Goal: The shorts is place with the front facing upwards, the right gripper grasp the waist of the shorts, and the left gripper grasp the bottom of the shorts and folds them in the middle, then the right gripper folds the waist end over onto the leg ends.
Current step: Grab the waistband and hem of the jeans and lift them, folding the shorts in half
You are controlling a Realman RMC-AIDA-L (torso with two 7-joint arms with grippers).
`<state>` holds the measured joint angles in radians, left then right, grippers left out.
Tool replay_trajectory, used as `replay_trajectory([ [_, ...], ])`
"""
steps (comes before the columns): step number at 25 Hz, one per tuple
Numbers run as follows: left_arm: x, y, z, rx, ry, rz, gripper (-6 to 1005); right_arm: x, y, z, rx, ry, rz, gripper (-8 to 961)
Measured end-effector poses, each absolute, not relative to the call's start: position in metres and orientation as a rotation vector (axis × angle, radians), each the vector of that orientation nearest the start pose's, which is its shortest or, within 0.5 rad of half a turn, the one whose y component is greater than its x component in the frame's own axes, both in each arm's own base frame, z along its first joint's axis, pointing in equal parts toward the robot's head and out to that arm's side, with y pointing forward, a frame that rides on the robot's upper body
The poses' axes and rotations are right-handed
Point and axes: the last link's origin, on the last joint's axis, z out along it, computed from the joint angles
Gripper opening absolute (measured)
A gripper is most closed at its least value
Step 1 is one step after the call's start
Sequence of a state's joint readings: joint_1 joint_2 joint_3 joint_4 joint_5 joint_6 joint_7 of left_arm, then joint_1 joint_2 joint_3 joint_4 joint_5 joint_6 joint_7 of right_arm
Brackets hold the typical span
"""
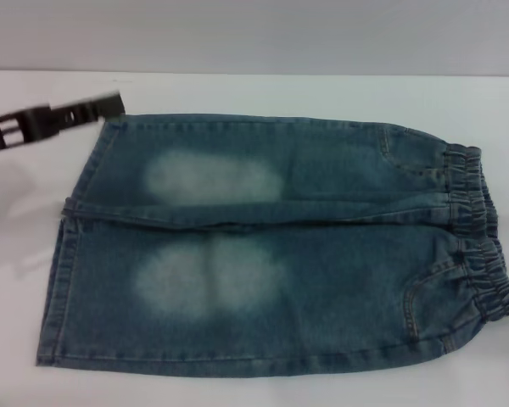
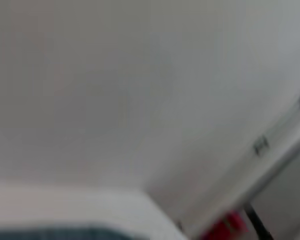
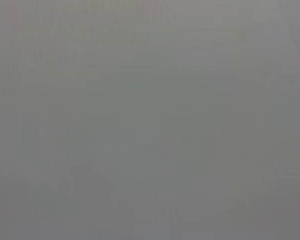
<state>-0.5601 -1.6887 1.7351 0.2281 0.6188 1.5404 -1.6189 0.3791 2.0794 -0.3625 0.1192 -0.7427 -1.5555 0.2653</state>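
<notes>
The shorts (image 1: 271,246) lie flat on the white desk (image 1: 237,93), waistband to the right. The left hand (image 1: 110,105) hovers beside the far leg hem; its opening cannot be told.

Matt faded denim shorts (image 1: 271,246)

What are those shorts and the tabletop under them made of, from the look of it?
The shorts look like blue denim: woven texture, visible seam stitching, pale faded patches on both legs, and a gathered, probably elastic waistband. The table looks like a smooth, matte white surface, perhaps laminate or plastic; the head view cannot settle which.
</notes>
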Motion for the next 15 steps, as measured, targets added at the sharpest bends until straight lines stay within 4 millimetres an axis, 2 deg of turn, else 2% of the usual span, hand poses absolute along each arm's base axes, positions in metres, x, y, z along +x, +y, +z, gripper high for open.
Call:
replay_trajectory([
  [1, -0.278, 0.346, 0.085, -2.529, -1.259, -1.088, 723, 0.363, 0.273, 0.043, -1.15, 0.543, 0.854, 683],
  [4, -0.277, 0.344, 0.087, -2.589, -1.316, -1.023, 723, 0.363, 0.274, 0.045, -1.149, 0.534, 0.852, 683],
  [5, -0.273, 0.339, 0.095, -2.683, -1.458, -0.867, 722, 0.363, 0.274, 0.046, -1.148, 0.53, 0.852, 683],
  [9, -0.275, 0.336, 0.098, -2.696, -1.561, -0.74, 721, 0.365, 0.275, 0.05, -1.147, 0.519, 0.845, 684],
  [11, -0.285, 0.332, 0.1, -2.647, -1.696, -0.585, 721, 0.367, 0.276, 0.051, -1.142, 0.526, 0.833, 684],
  [15, -0.29, 0.33, 0.101, -2.615, -1.755, -0.522, 719, 0.374, 0.28, 0.054, -1.126, 0.555, 0.799, 684],
])
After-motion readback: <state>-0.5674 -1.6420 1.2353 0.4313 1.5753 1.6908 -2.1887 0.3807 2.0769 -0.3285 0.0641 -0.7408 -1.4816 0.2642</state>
